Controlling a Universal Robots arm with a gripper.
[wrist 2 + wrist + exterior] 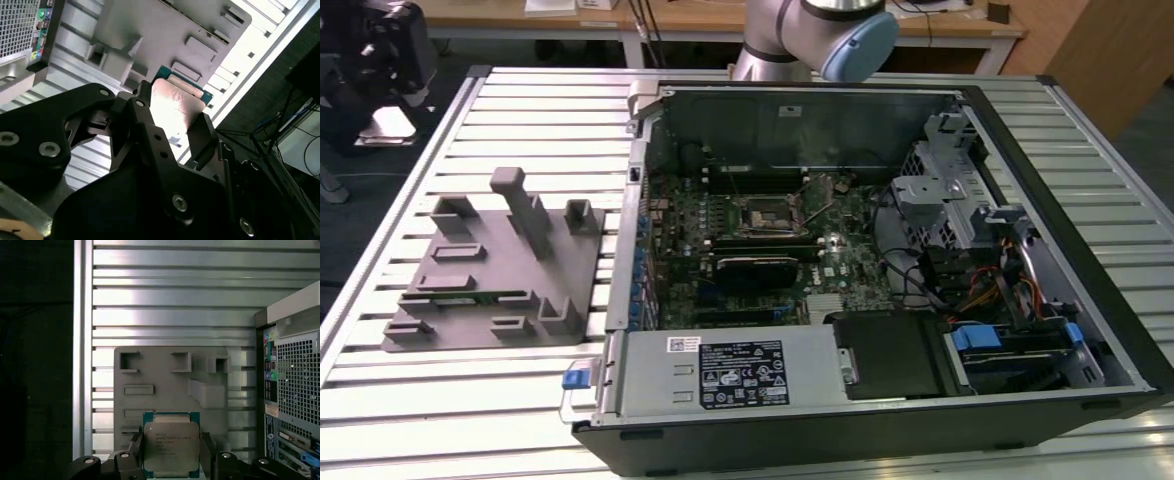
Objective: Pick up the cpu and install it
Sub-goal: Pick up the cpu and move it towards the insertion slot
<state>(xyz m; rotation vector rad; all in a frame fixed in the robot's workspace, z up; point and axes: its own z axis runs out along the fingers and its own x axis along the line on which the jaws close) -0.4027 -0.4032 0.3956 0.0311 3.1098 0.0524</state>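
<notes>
Claw [171,452] pinching cpu [171,440] by two opposite edges, black fingers [202,135] tight against either side. Silver lid up, green board rim showing round it in both wrist views. Cpu held aloft over near end of grey fixture tray [165,370], not touching it. Tray lies on slatted aluminium worktop [175,295], just beside open computer case [881,250], on exterior view's left. Black CPU socket [765,213] mid-motherboard.

The flat square cpu [171,447] is pale silver with a green rim. The fingers [201,136] are black, the plastic tray [165,371] plain grey, the slatted metal surface [175,290] striped silver.
</notes>
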